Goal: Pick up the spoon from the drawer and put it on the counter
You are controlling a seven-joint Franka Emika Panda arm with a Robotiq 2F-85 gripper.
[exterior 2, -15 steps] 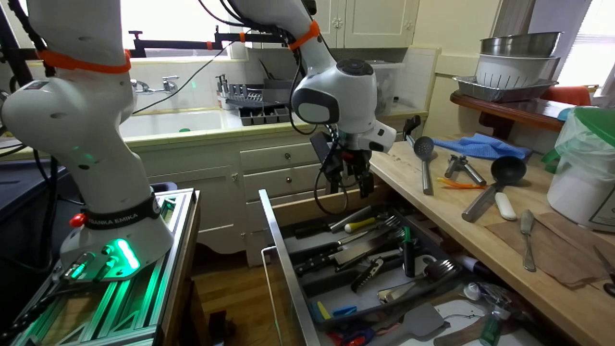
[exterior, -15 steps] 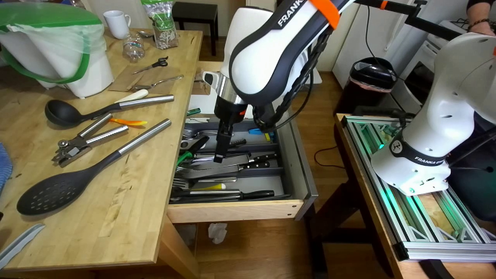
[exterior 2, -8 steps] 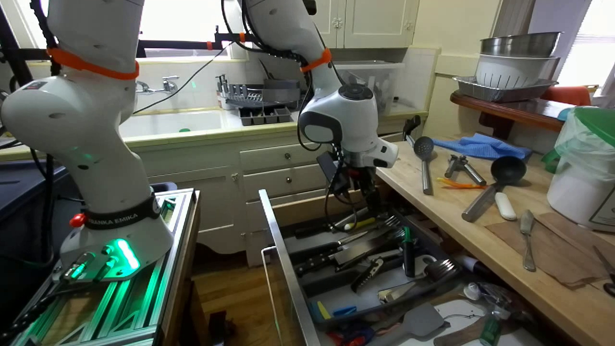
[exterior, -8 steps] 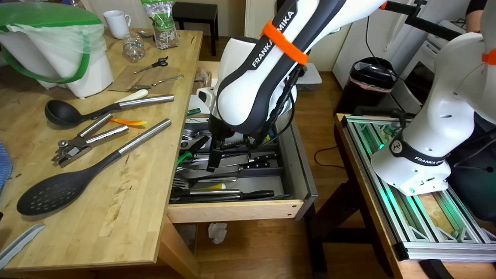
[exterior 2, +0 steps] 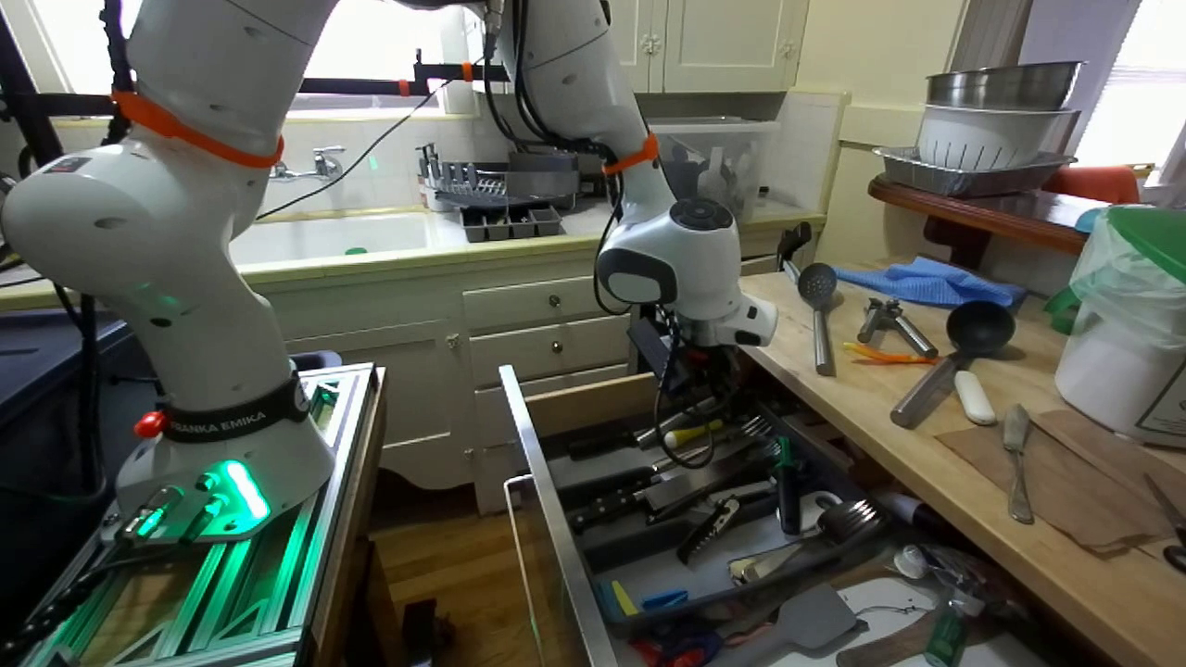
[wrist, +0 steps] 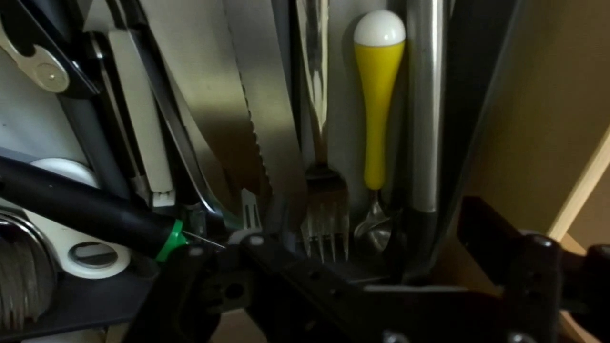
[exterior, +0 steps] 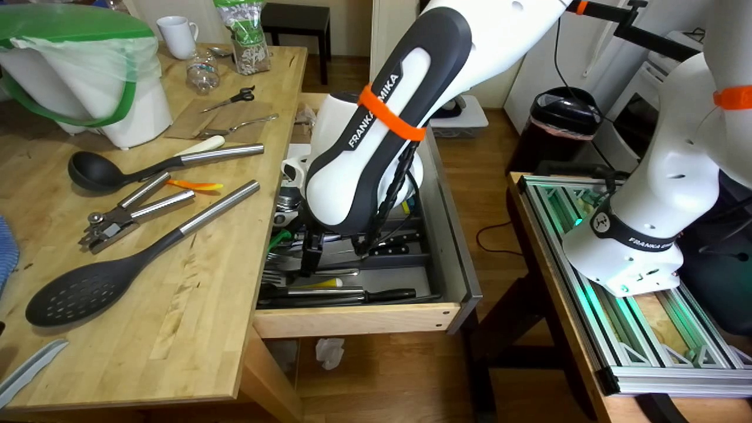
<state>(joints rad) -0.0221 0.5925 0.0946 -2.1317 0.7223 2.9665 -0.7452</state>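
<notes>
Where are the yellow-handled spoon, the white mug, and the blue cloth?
Spoon (wrist: 376, 136), wrist view: yellow handle.
White mug (exterior: 176, 38), in an exterior view: its body.
Blue cloth (exterior 2: 929, 282), in an exterior view: its middle.

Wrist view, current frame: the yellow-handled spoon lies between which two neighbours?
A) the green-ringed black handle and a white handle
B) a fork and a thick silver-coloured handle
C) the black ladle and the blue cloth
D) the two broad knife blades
B: in the wrist view the fork lies on one side of the yellow-handled spoon, the silver-coloured handle on the other.
</notes>
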